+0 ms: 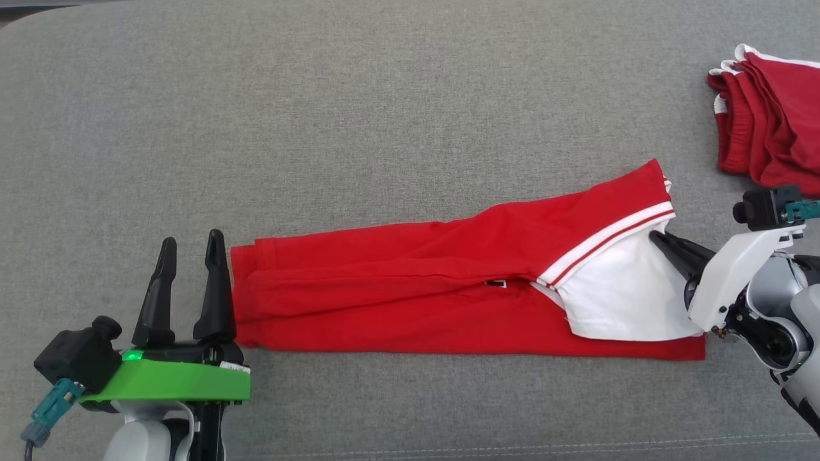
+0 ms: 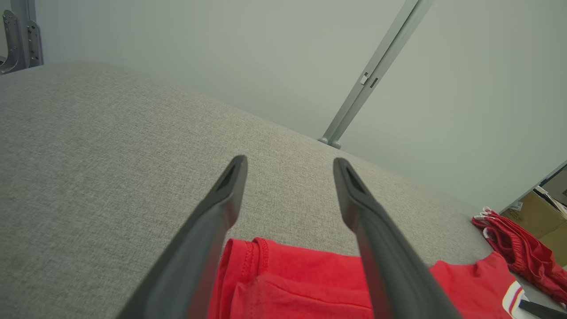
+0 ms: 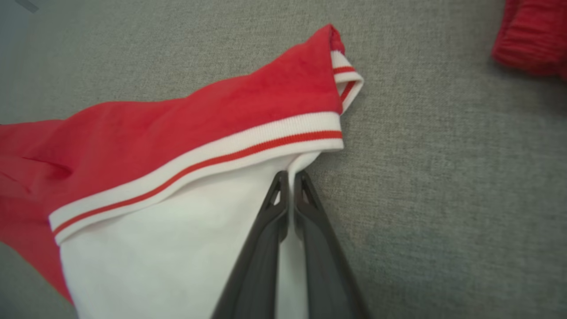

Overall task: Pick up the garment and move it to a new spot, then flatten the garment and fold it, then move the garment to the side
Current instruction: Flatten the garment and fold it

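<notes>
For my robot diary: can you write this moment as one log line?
garment: folded long on grey cushion | left fingers: open, at its left end | right fingers: shut on its white part

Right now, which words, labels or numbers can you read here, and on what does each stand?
None can be read.
Small tag on the red garment: too small to read.
White sticker by the left gripper: too small.
Label on the cardboard box: blurred.

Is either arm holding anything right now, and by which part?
The right tool is shut on the red garment, pinching the edge of its white panel just below the striped band. The left tool is open, holding nothing.
</notes>
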Controlling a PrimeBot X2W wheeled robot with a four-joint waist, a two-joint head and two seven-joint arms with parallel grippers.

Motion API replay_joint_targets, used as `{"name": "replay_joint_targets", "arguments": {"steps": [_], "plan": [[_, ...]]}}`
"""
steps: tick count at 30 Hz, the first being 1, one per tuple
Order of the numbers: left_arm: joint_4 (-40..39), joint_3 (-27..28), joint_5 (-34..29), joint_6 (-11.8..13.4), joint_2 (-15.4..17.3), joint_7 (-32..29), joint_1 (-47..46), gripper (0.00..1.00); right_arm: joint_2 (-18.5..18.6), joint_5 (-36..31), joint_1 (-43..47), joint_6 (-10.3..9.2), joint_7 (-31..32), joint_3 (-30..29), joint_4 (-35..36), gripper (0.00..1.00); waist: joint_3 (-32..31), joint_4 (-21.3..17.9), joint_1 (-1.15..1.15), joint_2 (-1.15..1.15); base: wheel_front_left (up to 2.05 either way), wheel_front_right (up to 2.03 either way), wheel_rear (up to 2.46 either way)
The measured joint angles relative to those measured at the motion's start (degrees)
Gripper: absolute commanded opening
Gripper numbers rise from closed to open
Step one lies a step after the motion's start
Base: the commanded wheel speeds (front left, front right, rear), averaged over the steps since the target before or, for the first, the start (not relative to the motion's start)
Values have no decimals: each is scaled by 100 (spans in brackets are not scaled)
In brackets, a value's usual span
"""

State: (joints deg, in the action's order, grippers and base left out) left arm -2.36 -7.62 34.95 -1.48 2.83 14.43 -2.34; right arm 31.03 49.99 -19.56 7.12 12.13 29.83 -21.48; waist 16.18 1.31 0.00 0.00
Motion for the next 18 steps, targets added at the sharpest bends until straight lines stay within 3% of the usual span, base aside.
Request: {"name": "replay_joint_targets", "arguments": {"steps": [18], "plan": [[-4, 99, -43, 51, -5, 0, 7, 100, 266, 135, -494, 1, -525, 276, 29, 0, -73, -380, 0, 0, 0, 0, 0]]}}
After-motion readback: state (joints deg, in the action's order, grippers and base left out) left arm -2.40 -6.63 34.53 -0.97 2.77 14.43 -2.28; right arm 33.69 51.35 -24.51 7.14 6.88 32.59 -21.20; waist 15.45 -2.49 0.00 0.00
